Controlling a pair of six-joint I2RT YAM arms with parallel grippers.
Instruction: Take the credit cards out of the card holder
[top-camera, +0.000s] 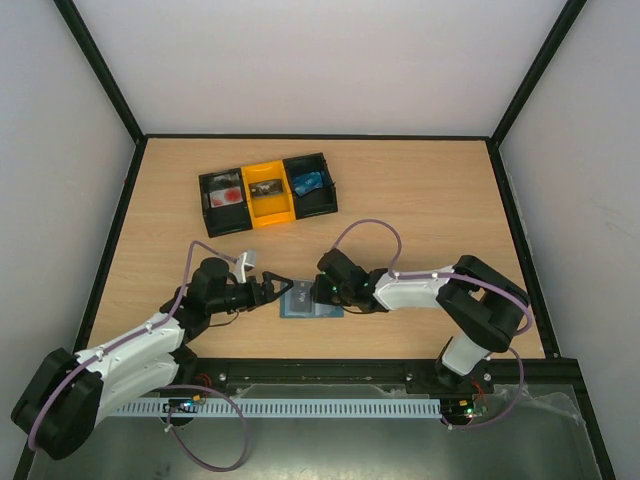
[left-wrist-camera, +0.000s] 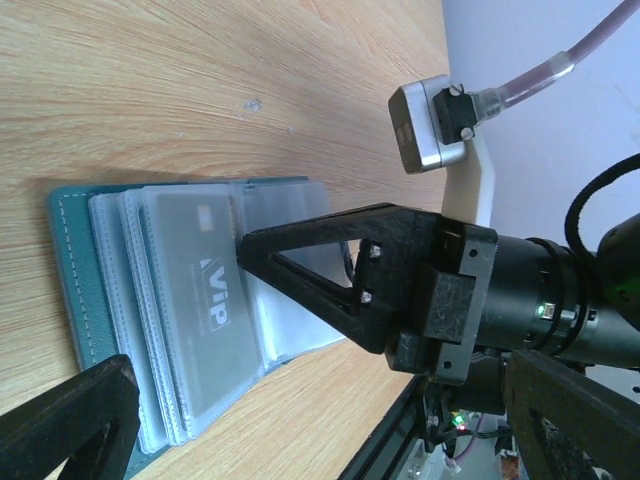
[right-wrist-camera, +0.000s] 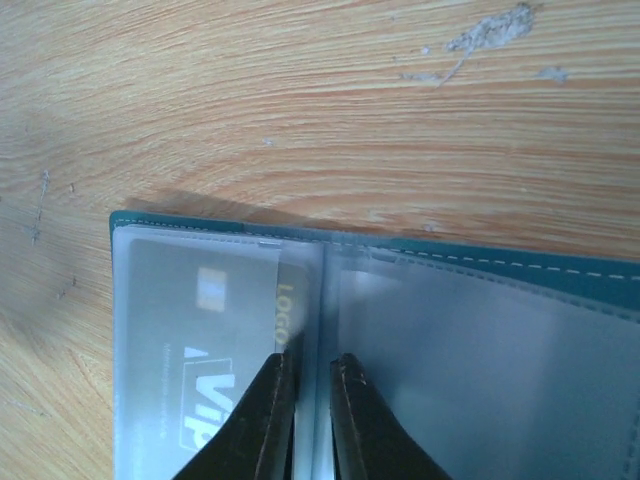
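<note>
**Card holder (top-camera: 309, 303) lies open near the front edge**

On the wooden table (top-camera: 420, 200), its teal cover shows white stitching. The clear sleeves are fanned, with a grey VIP card (left-wrist-camera: 205, 300) inside one. The left gripper (top-camera: 278, 288) gapes wide beside it. The right gripper (right-wrist-camera: 312, 365) has its fingers nearly together over the sleeve fold, and I cannot tell whether they grip it.

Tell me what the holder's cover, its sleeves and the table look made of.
The cover looks like matte teal leather or faux leather, with pale stitching along its edge; I cannot tell which. The sleeves look like glossy clear soft plastic: a VIP card shows through one. The table looks like wood or wood-look laminate, with light grain.
</note>
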